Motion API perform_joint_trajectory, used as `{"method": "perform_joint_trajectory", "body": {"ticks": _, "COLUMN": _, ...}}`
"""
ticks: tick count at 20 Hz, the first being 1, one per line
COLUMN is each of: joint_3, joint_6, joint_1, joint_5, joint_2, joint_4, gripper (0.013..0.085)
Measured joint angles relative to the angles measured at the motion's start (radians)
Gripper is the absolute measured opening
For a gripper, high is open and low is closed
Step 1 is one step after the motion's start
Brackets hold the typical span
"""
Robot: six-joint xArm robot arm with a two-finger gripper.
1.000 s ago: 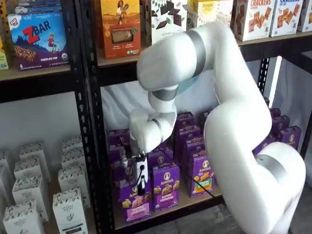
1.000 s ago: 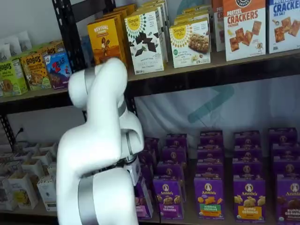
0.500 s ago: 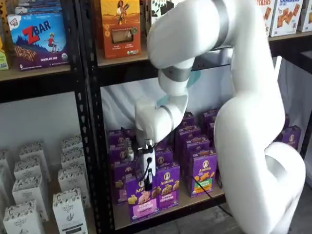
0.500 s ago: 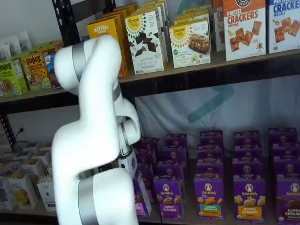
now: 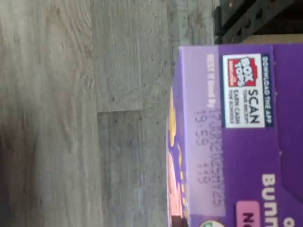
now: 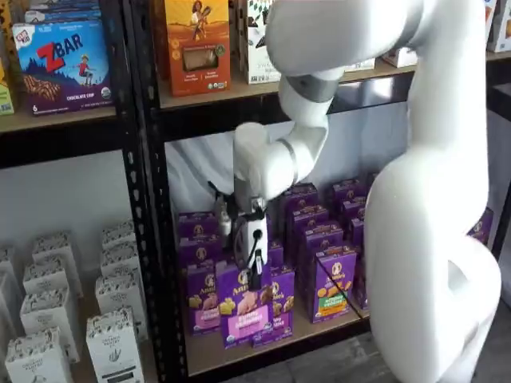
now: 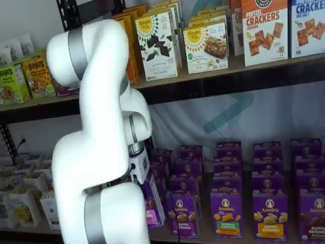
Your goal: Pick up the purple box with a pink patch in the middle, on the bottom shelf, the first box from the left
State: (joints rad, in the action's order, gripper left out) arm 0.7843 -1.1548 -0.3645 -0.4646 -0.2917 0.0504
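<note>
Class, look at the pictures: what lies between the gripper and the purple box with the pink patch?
Nothing. In a shelf view the gripper is shut on the top of the purple box, which hangs in front of the bottom shelf.

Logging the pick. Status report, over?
Gripper jaws shut on purple carton with pink panel. Carton lifted forward of the tan wooden bottom shelf. Nothing in the way.
</note>
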Motion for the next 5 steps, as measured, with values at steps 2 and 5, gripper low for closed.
{"method": "perform_joint_trajectory", "body": {"ticks": 2, "joint_3": -0.01, "joint_6": -0.008, "joint_1": 0.006, "joint_5": -0.021, "joint_2": 0.029, "joint_4": -0.003, "gripper": 0.025}}
{"method": "perform_joint_trajectory", "body": {"ticks": 5, "joint_3": -0.019, "joint_6": -0.019, "joint_1": 0.011, "joint_5": -0.051, "joint_2": 0.063, "joint_4": -0.008, "gripper": 0.025}}
